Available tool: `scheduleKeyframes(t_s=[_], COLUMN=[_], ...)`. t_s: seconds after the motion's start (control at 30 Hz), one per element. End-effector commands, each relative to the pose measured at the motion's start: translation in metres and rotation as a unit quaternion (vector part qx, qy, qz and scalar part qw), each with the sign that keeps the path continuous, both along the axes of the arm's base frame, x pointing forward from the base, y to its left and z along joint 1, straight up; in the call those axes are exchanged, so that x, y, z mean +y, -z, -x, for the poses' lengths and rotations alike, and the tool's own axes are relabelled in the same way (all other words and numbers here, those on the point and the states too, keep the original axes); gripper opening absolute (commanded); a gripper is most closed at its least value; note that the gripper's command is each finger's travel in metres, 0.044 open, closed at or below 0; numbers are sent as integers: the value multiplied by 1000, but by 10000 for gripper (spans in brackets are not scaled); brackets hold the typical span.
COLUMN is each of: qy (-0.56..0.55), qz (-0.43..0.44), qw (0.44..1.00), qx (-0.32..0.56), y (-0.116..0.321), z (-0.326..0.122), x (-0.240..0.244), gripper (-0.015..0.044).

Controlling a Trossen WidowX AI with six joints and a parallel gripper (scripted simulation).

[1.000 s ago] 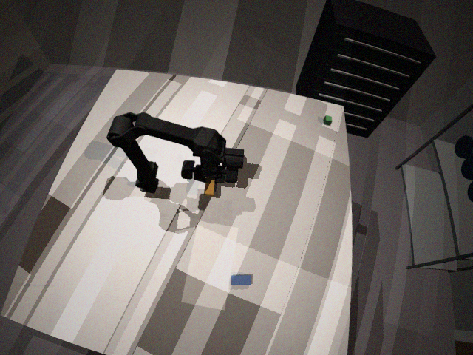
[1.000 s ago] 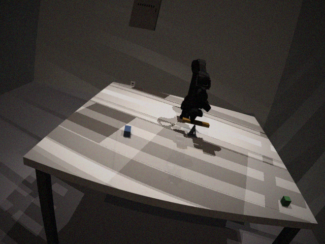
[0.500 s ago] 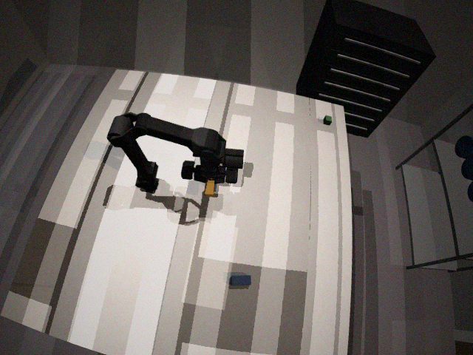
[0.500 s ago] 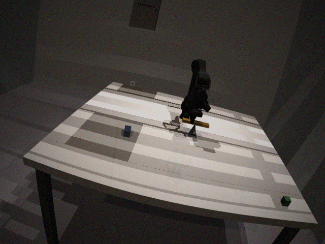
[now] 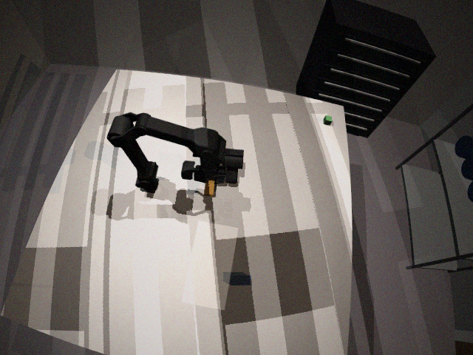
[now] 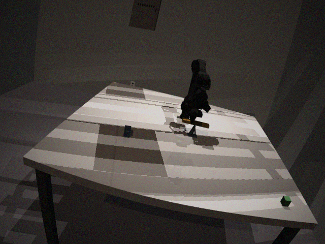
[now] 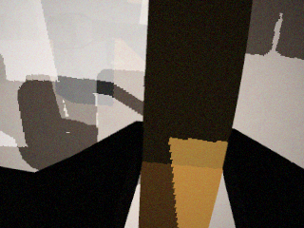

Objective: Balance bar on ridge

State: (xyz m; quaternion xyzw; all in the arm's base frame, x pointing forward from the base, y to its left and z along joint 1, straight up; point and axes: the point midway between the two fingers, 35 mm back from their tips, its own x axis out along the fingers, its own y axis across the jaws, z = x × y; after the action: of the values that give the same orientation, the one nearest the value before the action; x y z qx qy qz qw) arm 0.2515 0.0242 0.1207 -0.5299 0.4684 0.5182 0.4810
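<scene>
Top view: the black arm reaches over the striped table (image 5: 290, 214); the gripper (image 5: 213, 179) points down, and only an orange end of the bar (image 5: 209, 188) shows beneath it.
Top view, surroundings: a blue block (image 5: 237, 279) lies well apart toward the near edge, a green cube (image 5: 327, 120) sits by the far corner, and a black drawer cabinet (image 5: 363, 64) stands off the table.
Exterior view: the bar (image 6: 196, 122) hangs in the gripper (image 6: 189, 117), slightly tilted, just above the dark triangular ridge (image 6: 192, 131); contact cannot be told.
Wrist view: the bar (image 7: 193, 127) runs lengthwise between the two dark fingers, which pinch it on both sides.
</scene>
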Motion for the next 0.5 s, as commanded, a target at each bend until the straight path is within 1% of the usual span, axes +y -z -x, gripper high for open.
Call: scheduleKeyframes(t_s=[0.0,0.47], qy=[-3,-3], qz=[0,0], qw=[1000,1000], qx=[0,0], y=[1,2], z=[0,0], x=[0,0], gripper=[0,0])
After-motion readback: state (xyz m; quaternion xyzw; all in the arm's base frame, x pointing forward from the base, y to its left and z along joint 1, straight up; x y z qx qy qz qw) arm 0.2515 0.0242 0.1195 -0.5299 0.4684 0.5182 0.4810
